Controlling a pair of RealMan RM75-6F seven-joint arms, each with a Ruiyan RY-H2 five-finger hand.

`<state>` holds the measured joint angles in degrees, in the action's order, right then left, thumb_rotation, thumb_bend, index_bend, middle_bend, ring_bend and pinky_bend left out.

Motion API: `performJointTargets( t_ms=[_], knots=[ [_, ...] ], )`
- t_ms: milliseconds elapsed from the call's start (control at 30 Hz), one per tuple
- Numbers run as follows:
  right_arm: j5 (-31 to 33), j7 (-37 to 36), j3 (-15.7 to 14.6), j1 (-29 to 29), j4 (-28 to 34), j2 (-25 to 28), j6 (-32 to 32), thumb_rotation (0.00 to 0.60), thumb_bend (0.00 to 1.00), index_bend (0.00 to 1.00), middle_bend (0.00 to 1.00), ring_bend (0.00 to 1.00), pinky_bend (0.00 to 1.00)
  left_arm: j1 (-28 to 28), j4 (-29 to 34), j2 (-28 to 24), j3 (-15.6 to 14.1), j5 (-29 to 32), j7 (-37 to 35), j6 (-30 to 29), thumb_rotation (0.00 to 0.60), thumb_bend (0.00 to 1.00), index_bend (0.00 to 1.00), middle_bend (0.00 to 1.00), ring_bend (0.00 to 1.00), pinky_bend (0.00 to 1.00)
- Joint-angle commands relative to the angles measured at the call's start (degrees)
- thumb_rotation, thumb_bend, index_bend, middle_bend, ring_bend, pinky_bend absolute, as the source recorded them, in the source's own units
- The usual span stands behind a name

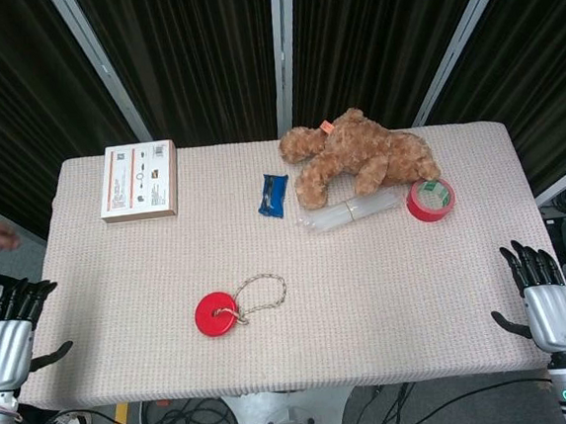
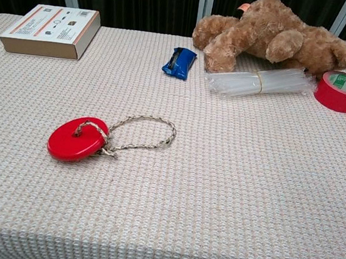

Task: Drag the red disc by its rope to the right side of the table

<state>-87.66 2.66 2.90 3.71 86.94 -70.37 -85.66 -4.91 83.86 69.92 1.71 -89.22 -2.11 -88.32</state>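
Note:
A flat red disc lies on the table's front left part. A beige rope is tied through its middle and loops out to the right on the cloth. My left hand hangs off the table's left edge with fingers apart and nothing in it. My right hand sits at the table's right front corner, fingers spread and empty. Both hands are far from the disc. The chest view shows neither hand.
A white box lies at the back left. A blue packet, a brown teddy bear, a clear plastic bundle and a red tape roll lie along the back right.

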Motion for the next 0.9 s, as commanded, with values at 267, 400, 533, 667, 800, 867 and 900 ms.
performJointTargets(
  t_ms=[267, 400, 533, 667, 800, 867, 900],
  knots=[
    [-0.94, 0.74, -0.12, 1.33, 1.32, 0.34, 1.53, 0.6, 0.05, 0.0, 0.0, 0.0, 0.0, -0.03, 0.16, -0.16, -0.03, 0.16, 0.21, 0.24, 0.6, 0.02, 0.16, 0.14, 0.02, 0.12],
    [-2.58, 1.72, -0.22, 4.1, 3.44, 0.45, 4.92, 0.6, 0.05, 0.0, 0.0, 0.0, 0.0, -0.1, 0.09, -0.01, -0.1, 0.11, 0.13, 0.42, 0.6, 0.02, 0.16, 0.14, 0.02, 0.12],
    [-5.04, 3.98, 0.08, 9.33, 6.74, 0.6, 11.25, 0.6, 0.05, 0.0, 0.0, 0.0, 0.0, 0.06, -0.26, 0.32, -0.29, -0.11, 0.34, 0.18, 0.6, 0.02, 0.16, 0.14, 0.02, 0.12],
    [-5.15, 6.51, 1.89, 15.21, 9.55, -0.11, 18.29, 0.6, 0.05, 0.0, 0.0, 0.0, 0.0, 0.07, -0.61, 0.54, -0.31, 0.21, 0.44, 0.49, 0.6, 0.02, 0.16, 0.14, 0.02, 0.12],
    [-2.37, 8.8, 4.23, 21.38, 11.39, -2.15, 26.44, 0.6, 0.05, 0.0, 0.0, 0.0, 0.0, 0.08, -0.66, 0.61, -0.19, 0.48, 0.4, 0.56, 0.6, 0.02, 0.16, 0.14, 0.02, 0.12],
    [-0.37, 10.67, 5.23, 24.31, 12.01, -3.63, 30.37, 0.6, 0.05, 0.0, 0.0, 0.0, 0.0, 0.16, -0.86, 0.69, -0.25, 0.57, 0.21, 0.61, 0.6, 0.02, 0.16, 0.14, 0.02, 0.12],
    [0.67, 11.96, 5.65, 25.78, 12.32, -4.49, 32.2, 0.6, 0.05, 0.0, 0.0, 0.0, 0.0, 0.24, -1.0, 0.71, -0.35, 0.59, 0.22, 0.63, 0.6, 0.02, 0.16, 0.14, 0.02, 0.12]
  ],
)
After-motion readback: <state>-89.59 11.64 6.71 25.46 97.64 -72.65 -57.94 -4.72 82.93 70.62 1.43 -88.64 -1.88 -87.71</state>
